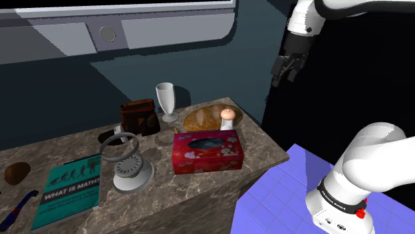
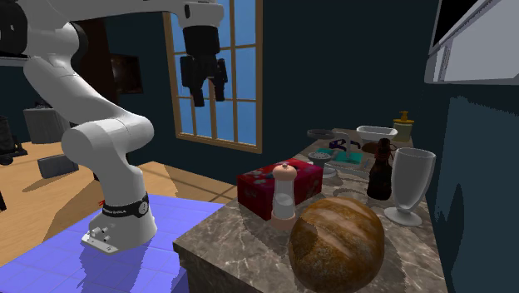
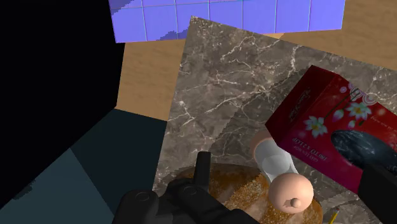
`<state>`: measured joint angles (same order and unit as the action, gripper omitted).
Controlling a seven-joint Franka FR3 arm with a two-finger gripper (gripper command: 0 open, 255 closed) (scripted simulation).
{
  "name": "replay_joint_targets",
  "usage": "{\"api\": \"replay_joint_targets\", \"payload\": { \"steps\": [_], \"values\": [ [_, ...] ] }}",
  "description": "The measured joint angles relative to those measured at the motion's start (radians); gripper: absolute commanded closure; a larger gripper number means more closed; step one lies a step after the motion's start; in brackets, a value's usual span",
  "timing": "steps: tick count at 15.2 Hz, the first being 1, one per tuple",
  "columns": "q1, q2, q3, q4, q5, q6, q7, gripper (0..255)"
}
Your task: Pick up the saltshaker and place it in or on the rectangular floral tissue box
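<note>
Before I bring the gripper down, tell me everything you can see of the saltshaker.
The saltshaker stands upright on the marbled counter. Its body is pale and whitish, topped by a rounded pinkish-tan cap with a small knob. It stands between the red floral tissue box and the round brown loaf, close to both; contact cannot be told. The open gripper hangs well above it.

Opposite exterior views, one shared counter [image 1: 265, 143]

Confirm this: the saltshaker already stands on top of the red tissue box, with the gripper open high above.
Not on the box. The saltshaker stands on the counter beside the tissue box, as the shoulder view shows. The gripper is open high above.
</note>
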<state>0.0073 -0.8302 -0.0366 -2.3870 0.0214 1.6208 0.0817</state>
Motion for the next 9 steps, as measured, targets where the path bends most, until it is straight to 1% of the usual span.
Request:
{"api": "replay_joint_targets", "payload": {
  "steps": [2, 7, 9],
  "values": [
    [-0.001, 0.013, 0.005, 0.0, 0.002, 0.013, 0.008, 0],
    [-0.004, 0.121, 0.061, -0.034, 0.025, 0.156, 0.1, 0],
    [-0.005, 0.195, 0.089, -0.022, 0.033, 0.219, 0.146, 0]
  ]
}}
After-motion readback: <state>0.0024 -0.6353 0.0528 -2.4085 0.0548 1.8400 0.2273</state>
